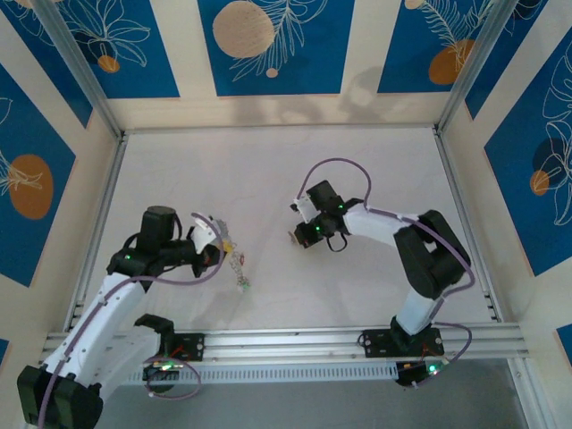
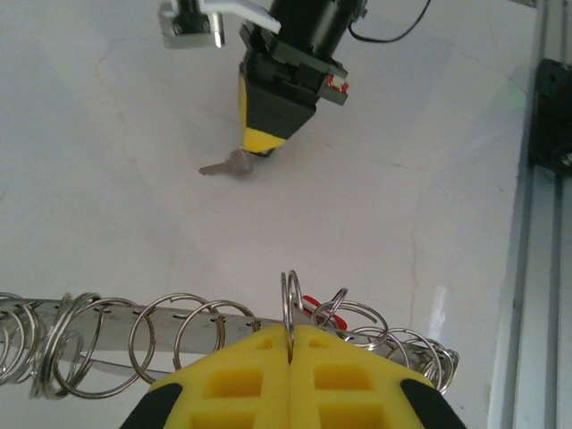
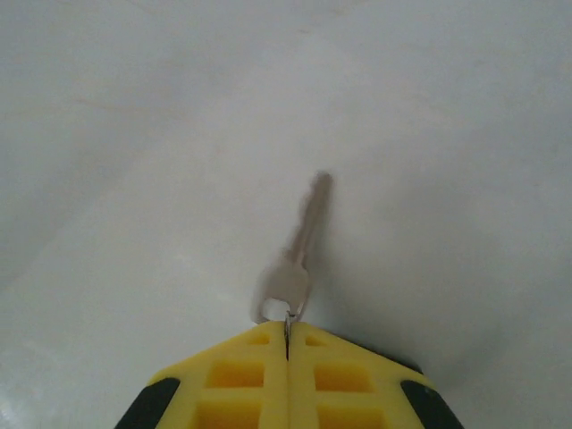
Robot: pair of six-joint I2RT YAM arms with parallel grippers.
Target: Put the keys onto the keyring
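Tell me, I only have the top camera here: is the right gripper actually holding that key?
Observer: Yes. The right wrist view has the right gripper shut on a small thin metal ring through the head of a silvery key, blade pointing away.
Operator: And the left gripper?
Observer: Left wrist view: it is shut on the edge of one upright metal ring.
Operator: Only one ring?
Observer: No, a row of more rings lies just beyond it, with something red among them.

Dull silvery metal key [image 3: 299, 255] on the smooth, matt white bench [image 3: 134, 134]; keyring [image 2: 290, 299] and spare rings [image 2: 188, 335] in polished metal; left end effector [image 2: 290, 349] in matt yellow plastic.
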